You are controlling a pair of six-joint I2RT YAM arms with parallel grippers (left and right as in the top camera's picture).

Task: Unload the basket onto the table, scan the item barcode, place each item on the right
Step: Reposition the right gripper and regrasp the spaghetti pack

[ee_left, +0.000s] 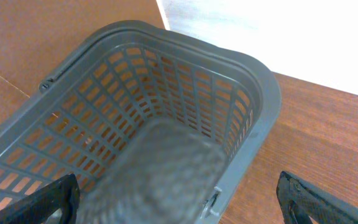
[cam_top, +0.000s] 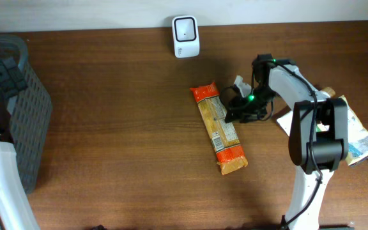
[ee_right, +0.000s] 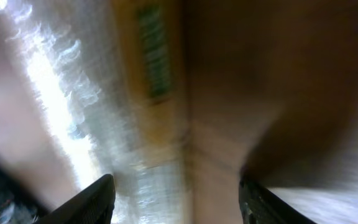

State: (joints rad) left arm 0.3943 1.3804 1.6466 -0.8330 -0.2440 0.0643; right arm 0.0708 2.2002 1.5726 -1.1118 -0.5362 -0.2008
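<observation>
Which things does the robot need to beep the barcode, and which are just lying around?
For the job:
- orange-ended packet
- white scanner at the table's back edge
- right end effector, open beside the packet

Just lying about:
- grey basket on the left
- pile of packets on the right

Dark brown wood-grain desk [cam_top: 120,128] fills most of the overhead view. Plain white wall [cam_top: 75,11] runs along the desk's far edge. Even light, soft shadows.
</observation>
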